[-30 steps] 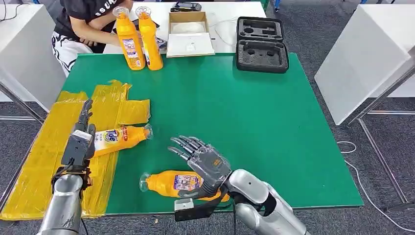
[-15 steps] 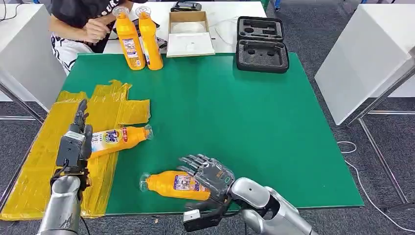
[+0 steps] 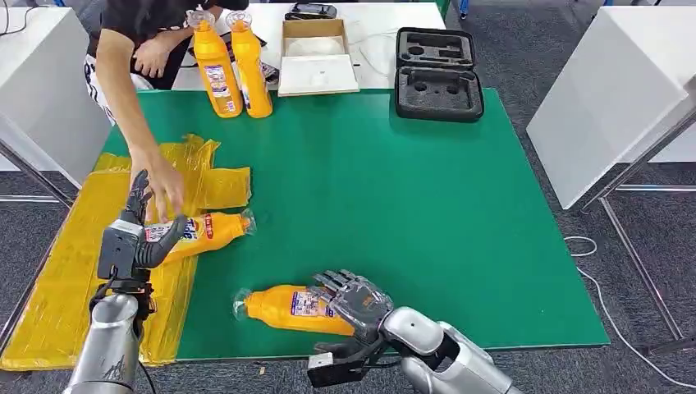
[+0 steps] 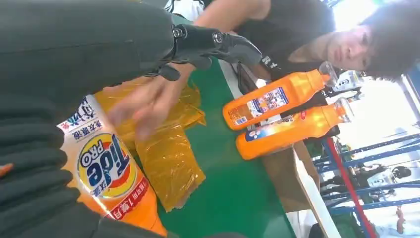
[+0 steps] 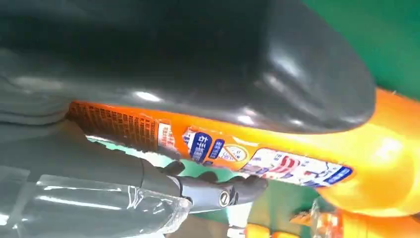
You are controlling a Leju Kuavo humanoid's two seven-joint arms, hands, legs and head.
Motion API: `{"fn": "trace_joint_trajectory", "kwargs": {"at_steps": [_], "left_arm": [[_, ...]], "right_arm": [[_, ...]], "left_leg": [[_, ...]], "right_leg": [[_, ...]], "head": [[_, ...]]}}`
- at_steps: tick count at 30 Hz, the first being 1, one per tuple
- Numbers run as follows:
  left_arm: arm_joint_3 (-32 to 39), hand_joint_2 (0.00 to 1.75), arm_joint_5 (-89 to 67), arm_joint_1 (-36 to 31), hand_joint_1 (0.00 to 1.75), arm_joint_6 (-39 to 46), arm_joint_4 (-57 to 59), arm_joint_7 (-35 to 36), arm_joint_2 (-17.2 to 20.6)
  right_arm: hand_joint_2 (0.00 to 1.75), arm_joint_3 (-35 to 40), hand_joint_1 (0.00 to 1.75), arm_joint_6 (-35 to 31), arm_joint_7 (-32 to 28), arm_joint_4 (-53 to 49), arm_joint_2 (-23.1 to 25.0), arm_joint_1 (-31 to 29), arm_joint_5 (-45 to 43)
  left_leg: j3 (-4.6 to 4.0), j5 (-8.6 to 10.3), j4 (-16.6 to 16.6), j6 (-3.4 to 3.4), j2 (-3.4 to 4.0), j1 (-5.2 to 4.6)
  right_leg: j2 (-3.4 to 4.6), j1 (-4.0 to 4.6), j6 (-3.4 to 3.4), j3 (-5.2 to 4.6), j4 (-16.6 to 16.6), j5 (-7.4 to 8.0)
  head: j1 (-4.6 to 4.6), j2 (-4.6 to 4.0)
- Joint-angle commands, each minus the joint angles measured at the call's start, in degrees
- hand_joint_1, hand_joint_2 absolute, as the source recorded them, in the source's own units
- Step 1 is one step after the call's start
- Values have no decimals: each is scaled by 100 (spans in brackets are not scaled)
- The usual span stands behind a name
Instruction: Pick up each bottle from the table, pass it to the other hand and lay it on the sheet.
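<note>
— Green table (image 3: pixel 394 189) with a yellow sheet (image 3: pixel 74 246) along its left side. Where are the bottles?
— One orange bottle (image 3: pixel 287 308) lies near the front edge under the right hand (image 3: pixel 354 297), whose fingers are open. Another bottle (image 3: pixel 201 231) lies on the sheet beside the left hand (image 3: pixel 131 234), fingers spread; a person's hand (image 3: pixel 168 185) reaches it.

Green table (image 3: pixel 394 197) viewed from high above, each wrist view taken close behind its hand, lying bottles shared with the head view
</note>
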Motion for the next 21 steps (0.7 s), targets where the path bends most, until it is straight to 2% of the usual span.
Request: {"fn": "trace_joint_trajectory", "kwargs": {"at_steps": [1, 8, 14, 21], "left_arm": [[24, 175, 34, -236, 0, -8, 413, 26, 34], [24, 175, 34, -236, 0, -8, 413, 26, 34], [-60, 175, 53, -55, 0, 14, 160, 68, -38], [-185, 175, 146, 93, 0, 57, 1, 157, -53]], "right_arm": [[0, 186, 0, 20, 22, 682, 169, -105, -6], [0, 186, 0, 20, 22, 682, 169, -105, -6], [0, 12, 0, -432, 755, 1333, 718, 48, 720], [0, -567, 0, -531, 1144, 1492, 1073, 345, 1406]], "left_leg": [[21, -4, -3, -12, 5, 4], [45, -7, -4, -16, 6, 11], [62, -10, -7, -19, 10, 15], [70, -13, -7, -25, 10, 16]], "right_leg": [[-2, 5, -4, 22, -6, -3], [-4, 8, -9, 44, -8, -4], [-1, 12, -11, 62, -12, -5], [6, 12, -12, 64, -11, -5]], "head": [[0, 0], [-2, 0], [0, 0], [0, 0]]}}
